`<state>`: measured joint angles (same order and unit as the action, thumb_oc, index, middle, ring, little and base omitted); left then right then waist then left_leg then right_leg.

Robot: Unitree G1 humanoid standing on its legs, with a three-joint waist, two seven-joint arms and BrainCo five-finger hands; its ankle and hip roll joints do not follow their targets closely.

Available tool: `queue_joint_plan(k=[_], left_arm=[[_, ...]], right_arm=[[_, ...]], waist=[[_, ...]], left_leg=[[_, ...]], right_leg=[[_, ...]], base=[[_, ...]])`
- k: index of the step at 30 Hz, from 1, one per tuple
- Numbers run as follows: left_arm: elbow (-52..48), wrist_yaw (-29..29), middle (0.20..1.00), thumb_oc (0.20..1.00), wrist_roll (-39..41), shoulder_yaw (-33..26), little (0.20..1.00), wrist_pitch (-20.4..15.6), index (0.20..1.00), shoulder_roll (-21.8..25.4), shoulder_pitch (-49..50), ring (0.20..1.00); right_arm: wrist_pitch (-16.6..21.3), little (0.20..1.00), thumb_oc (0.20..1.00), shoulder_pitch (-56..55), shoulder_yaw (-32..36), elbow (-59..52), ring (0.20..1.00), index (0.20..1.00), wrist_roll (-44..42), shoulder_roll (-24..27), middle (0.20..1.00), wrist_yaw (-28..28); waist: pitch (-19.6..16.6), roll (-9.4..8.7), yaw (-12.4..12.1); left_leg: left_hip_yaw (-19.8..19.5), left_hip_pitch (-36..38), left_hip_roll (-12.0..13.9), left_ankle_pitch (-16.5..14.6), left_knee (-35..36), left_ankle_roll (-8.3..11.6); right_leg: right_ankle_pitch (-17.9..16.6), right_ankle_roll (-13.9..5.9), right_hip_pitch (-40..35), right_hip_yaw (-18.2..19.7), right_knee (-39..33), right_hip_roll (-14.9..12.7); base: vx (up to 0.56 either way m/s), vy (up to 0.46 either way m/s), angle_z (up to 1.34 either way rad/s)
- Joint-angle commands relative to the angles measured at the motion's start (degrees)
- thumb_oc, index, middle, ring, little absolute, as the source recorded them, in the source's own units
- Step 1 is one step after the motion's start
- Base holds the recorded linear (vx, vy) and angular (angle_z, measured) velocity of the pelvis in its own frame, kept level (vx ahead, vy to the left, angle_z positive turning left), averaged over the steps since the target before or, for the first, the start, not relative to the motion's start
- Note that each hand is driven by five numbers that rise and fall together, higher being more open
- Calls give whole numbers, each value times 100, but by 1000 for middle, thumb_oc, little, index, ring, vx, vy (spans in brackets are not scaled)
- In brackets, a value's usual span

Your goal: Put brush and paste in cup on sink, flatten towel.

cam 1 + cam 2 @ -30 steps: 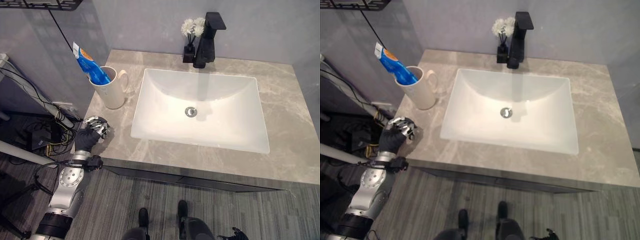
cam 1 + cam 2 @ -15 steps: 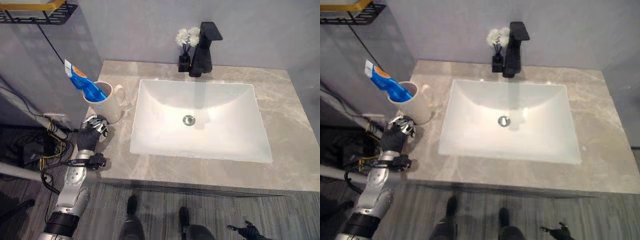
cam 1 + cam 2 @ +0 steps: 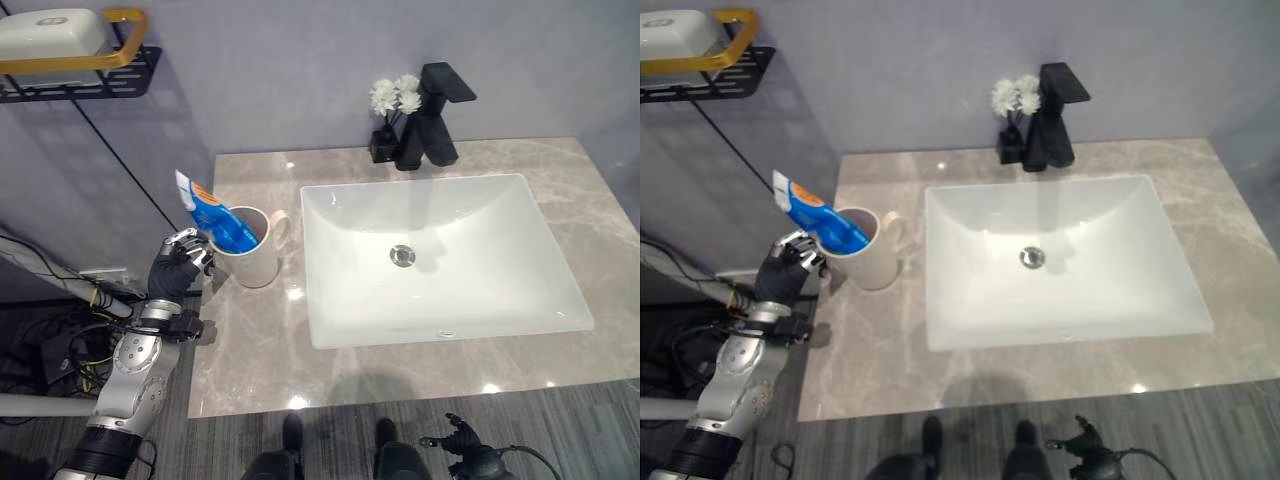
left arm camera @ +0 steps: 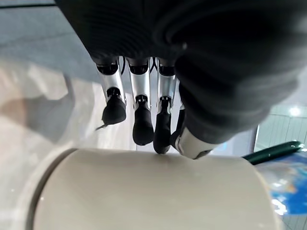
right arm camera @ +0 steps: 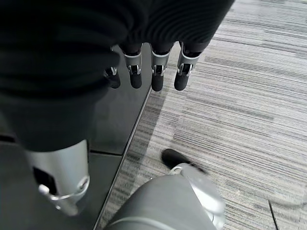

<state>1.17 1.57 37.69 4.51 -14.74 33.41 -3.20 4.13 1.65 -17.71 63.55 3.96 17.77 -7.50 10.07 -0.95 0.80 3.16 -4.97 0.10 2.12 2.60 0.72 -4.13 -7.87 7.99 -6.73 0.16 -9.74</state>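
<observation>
Paste (image 3: 215, 215) is sitting in the cup (image 3: 247, 252) at left-centre of the counter (image 3: 260, 350) — brush is in there too, towel isn't showing. Left hand (image 3: 178, 262) is resting beside the cup, fingers loosely curled, tips touching its wall, gripping nothing; right hand (image 5: 144, 72) is hanging relaxed and empty — towel step looking undone.

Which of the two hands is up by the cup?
The left hand, raised at the counter's edge with its fingers touching the cream cup that holds the blue tube. The right hand hangs low over the floor.
</observation>
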Motion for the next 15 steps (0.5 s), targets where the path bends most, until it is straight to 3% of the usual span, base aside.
queue_joint_plan(k=[1, 4, 9, 15], left_arm=[[-649, -158, 200, 200, -105, -374, 200, -168, 200, 153, 320, 200], [-959, -256, 200, 200, -201, -809, 200, -179, 200, 276, 918, 200], [-974, 100, 200, 200, -595, -1628, 200, -293, 200, 167, 1452, 200], [-606, 537, 200, 200, -817, -1985, 200, -334, 200, -110, 1603, 200]], right_arm=[[37, 1000, 1000, 126, -8, 264, 1000, 1000, 122, 83, 1000, -6], [-22, 1000, 1000, 93, 125, 566, 1000, 1000, 154, 117, 1000, -6], [-48, 1000, 1000, -119, 478, 960, 1000, 1000, 11, 96, 1000, -3], [6, 1000, 1000, -184, 505, 869, 1000, 1000, -107, 92, 1000, -12]], waist=[[-63, -71, -81], [-128, -118, -255], [-244, -101, -438], [-311, -98, -581]], left_leg=[[-182, -357, 84, -189, -464, 79], [-151, -344, 105, -257, -526, 86], [-320, -272, 134, -182, -359, 163], [-459, -221, 170, -83, -204, 230]], right_leg=[[-134, -59, 106, 391, 73, 123], [-229, -94, -79, 197, -163, 70], [-144, -68, -316, 16, -347, 81], [-92, -64, -504, -213, -474, 69]], base=[[55, -44, 4], [89, -78, -9], [84, -79, 5], [47, -63, 31]])
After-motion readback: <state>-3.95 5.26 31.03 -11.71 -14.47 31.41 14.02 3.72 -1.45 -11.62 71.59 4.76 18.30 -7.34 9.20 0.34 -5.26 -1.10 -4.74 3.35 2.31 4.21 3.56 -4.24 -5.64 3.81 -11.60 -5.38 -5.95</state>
